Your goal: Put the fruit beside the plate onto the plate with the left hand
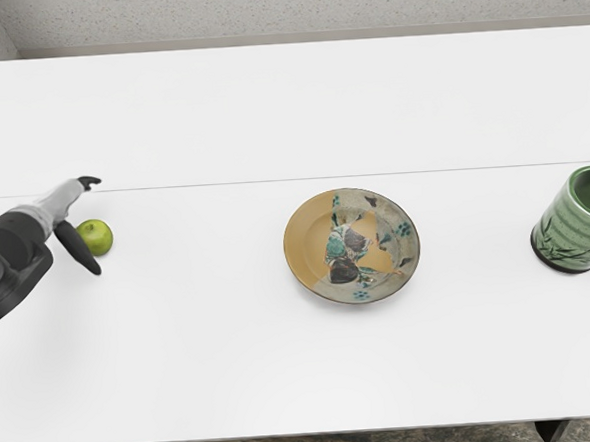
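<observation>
White bench (234,365), seen from above at a slant.

Left arm: comes in from the left edge, dark forearm low over the bench top. The left robot hand (62,210) is at the far left of the bench. It is open, with the digits spread apart and nothing in its grasp. One pale finger with a dark tip (89,180) points up and to the right, and a dark digit (78,249) angles down and to the right.

Fruit: a small green apple (95,236) sits on the bench between those two spread digits, on the open side of the hand. The dark digit runs along the apple's left edge. I cannot tell whether it touches. The apple rests on the bench surface, not lifted.

Plate (295,249): round and shallow, ochre and grey with dark and teal painted patches. It is near the middle of the bench, well apart from the apple and to its right. Nothing lies on it.

Other: a green glazed cup (575,219) stands upright by the right edge, well apart from the plate.
</observation>
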`<state>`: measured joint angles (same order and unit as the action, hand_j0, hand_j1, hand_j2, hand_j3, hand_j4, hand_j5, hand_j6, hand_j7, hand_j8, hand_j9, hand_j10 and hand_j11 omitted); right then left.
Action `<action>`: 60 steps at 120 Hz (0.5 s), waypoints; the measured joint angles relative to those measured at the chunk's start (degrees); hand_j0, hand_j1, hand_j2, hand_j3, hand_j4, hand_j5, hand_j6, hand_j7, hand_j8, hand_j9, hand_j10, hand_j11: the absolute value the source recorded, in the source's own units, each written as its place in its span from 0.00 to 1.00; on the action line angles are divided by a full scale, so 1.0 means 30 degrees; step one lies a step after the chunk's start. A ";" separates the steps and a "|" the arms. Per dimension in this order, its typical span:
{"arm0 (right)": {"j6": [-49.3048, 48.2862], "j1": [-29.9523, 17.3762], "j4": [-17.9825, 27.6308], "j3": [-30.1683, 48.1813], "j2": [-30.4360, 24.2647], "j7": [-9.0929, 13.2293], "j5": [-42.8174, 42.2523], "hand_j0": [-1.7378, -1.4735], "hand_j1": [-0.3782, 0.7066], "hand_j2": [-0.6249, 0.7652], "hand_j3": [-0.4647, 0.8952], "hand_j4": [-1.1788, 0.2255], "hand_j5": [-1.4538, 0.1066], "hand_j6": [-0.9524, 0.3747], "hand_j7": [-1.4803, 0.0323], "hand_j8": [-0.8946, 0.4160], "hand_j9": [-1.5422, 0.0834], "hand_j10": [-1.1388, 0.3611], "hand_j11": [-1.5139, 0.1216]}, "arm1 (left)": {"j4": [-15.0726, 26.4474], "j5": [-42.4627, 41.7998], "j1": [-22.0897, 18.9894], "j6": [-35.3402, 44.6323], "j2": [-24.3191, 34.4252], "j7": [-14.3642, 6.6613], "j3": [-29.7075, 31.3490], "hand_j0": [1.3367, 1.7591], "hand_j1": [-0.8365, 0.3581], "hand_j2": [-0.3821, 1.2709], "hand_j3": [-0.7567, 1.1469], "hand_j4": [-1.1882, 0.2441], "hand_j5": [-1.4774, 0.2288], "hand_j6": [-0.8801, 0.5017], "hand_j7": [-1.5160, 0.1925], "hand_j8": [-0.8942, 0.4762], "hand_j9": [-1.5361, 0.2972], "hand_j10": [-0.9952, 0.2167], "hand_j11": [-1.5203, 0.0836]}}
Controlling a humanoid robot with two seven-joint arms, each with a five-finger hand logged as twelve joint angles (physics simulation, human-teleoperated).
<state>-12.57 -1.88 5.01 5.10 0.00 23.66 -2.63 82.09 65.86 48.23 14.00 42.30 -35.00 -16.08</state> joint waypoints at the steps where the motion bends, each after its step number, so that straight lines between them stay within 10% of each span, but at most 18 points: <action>1: 0.0000 0.0001 0.0000 0.0000 0.0000 0.0000 0.0000 0.30 0.03 0.45 0.34 0.84 0.93 0.72 0.98 0.68 0.95 0.76 0.93 | 0.0000 0.0061 -0.0051 0.0031 -0.0004 0.0000 0.0000 0.76 0.88 0.25 0.40 0.74 0.78 0.55 0.80 0.56 0.76 0.72 0.85; 60: 0.0000 0.0010 0.0000 0.0031 0.0000 -0.0063 -0.0002 0.30 0.03 0.45 0.34 0.84 0.93 0.72 0.98 0.68 0.95 0.76 0.93 | 0.0084 0.1314 -0.0346 0.0477 -0.0729 0.0000 -0.0023 0.76 0.79 0.26 0.40 0.68 0.71 0.48 0.73 0.50 0.69 0.65 0.78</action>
<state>-12.57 -1.85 5.01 5.19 0.00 23.47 -2.63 82.34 69.80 47.19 15.43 40.11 -35.00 -16.15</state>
